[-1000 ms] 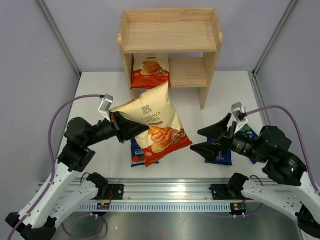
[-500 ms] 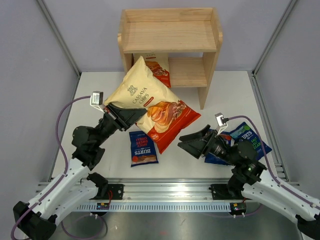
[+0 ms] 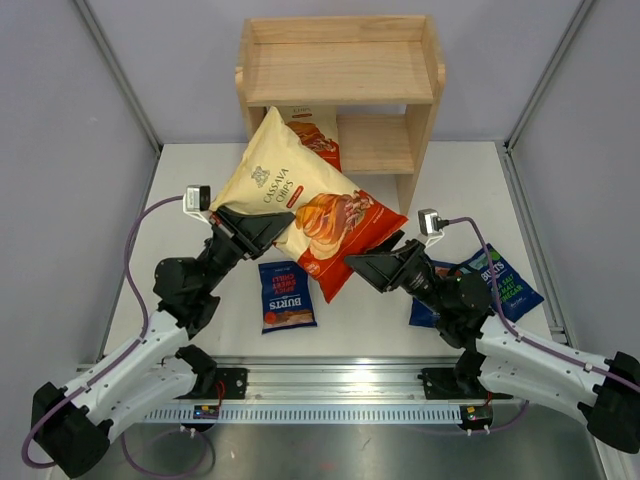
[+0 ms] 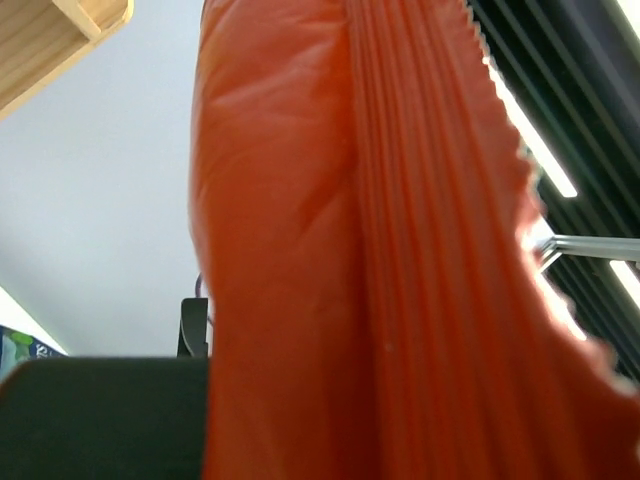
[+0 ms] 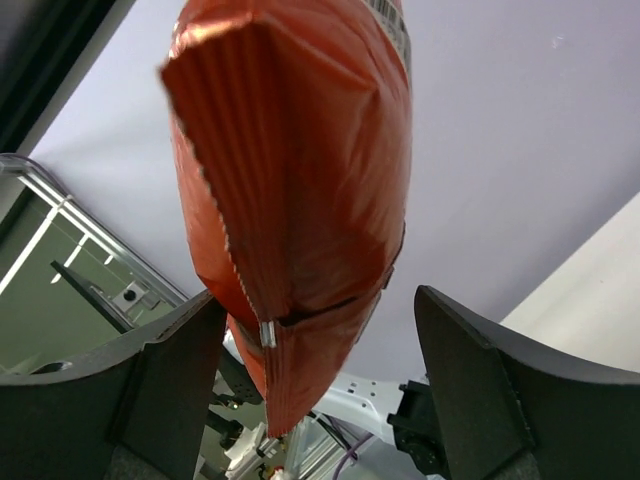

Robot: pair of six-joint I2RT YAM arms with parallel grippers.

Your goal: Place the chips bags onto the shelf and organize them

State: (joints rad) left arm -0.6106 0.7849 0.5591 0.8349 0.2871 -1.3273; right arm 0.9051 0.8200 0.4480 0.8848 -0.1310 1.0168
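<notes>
A large cream-topped, orange-red chips bag [image 3: 305,205] hangs tilted above the table in front of the shelf [image 3: 340,70]. My left gripper [image 3: 262,232] is shut on its left edge. In the left wrist view the orange bag [image 4: 350,250] fills the middle of the frame. My right gripper [image 3: 372,262] is open, its fingers either side of the bag's lower sealed corner [image 5: 300,340] without touching it. A second large bag [image 3: 318,135] stands on the lower tier, mostly hidden. One small blue BURTS bag [image 3: 287,297] lies flat below the held bag. Two more [image 3: 497,280] lie at the right, partly under the right arm.
The shelf's side panel [image 3: 418,150] stands just beyond the held bag's right corner. Grey walls and metal frame posts [image 3: 118,70] enclose the table. The arms' mounting rail [image 3: 330,385] runs along the near edge.
The left arm has lifted and turned the big bag toward the shelf. The right arm has swung left from the blue bags to the bag's lower corner, its jaws narrowing a little.
</notes>
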